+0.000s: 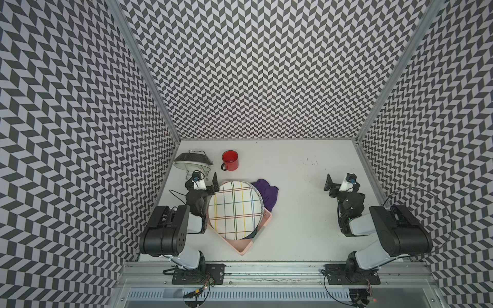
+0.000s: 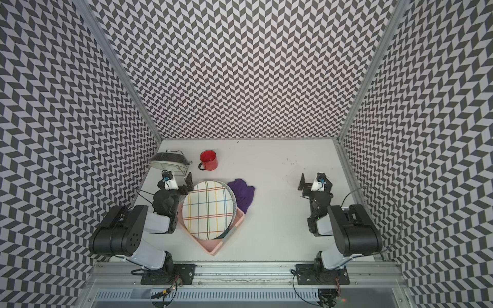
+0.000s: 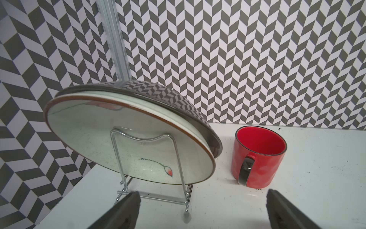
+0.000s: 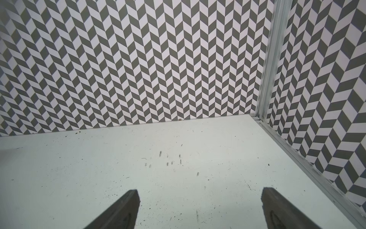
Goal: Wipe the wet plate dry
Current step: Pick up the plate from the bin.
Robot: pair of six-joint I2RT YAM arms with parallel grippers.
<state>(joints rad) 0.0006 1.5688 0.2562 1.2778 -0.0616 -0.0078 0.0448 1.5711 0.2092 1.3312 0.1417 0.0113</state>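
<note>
A white plate (image 1: 234,210) (image 2: 208,210) with coloured plaid lines leans in a pink tray (image 1: 241,246) in both top views; other plates stand behind it. Whether it is wet does not show. A purple cloth (image 1: 268,193) (image 2: 244,194) lies crumpled on the table just to its right. My left gripper (image 1: 201,178) (image 3: 203,195) is open and empty at the plate's far-left edge, facing the back wall. Far to the right, my right gripper (image 1: 341,180) (image 4: 200,192) is open over bare table, holding nothing.
At the back left a wire rack (image 3: 158,197) holds a cream plate (image 3: 118,142) (image 1: 190,164) with a red leaf mark, and a dark plate (image 3: 168,95) behind it. A red mug (image 1: 230,160) (image 3: 259,156) stands right of the rack. Patterned walls enclose three sides.
</note>
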